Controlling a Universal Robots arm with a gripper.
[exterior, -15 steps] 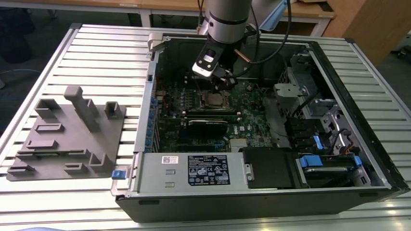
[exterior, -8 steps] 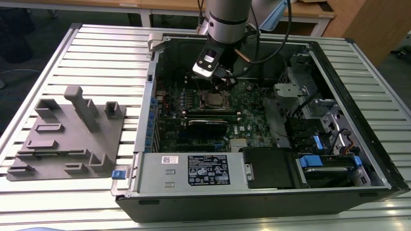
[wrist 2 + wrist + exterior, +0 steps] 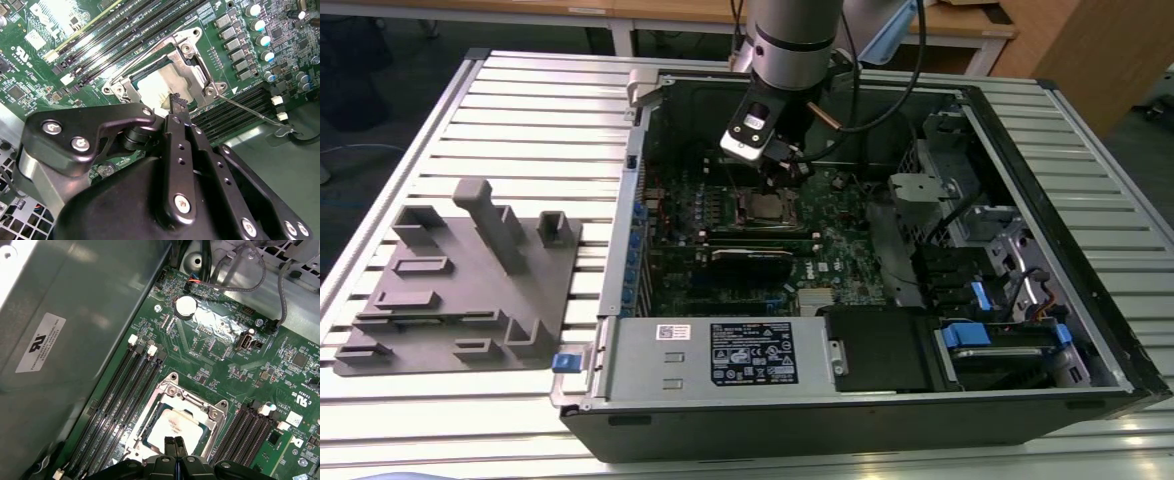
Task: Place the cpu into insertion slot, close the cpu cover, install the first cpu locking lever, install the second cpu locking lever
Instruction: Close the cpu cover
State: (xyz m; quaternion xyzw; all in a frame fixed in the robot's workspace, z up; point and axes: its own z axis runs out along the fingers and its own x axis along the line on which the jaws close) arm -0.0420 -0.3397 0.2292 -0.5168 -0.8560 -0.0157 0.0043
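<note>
**CPU seated under its cover, closed gripper poised at the socket**

The cpu (image 3: 172,425) lies flat in the insertion socket near the middle of the green motherboard (image 3: 225,365), between two banks of black memory slots (image 3: 125,390). Its pale metal top shows through the window of the cpu cover (image 3: 192,397). The cover lies down over the chip, framing it on all sides. This suggests that seating and covering are done and that clamping remains.

One thin wire locking lever (image 3: 250,111) juts away from a socket corner across the neighbouring memory slots. It ends in a hook well clear of the frame, so it reads as unlatched.

The gripper (image 3: 174,442) has its fingertips pressed together with nothing between them. The narrow tip this makes suits pushing or hooking rather than grasping. The tip hangs over the cpu's edge, just beside the cover's inner rim. Whether it touches metal cannot be told.

In the exterior view, the arm (image 3: 790,40) comes down almost vertically from above the far wall of the open computer case (image 3: 1067,200), wrist pointing into the case. The case rests on a slatted table (image 3: 534,110), toward the exterior view's right.
</note>
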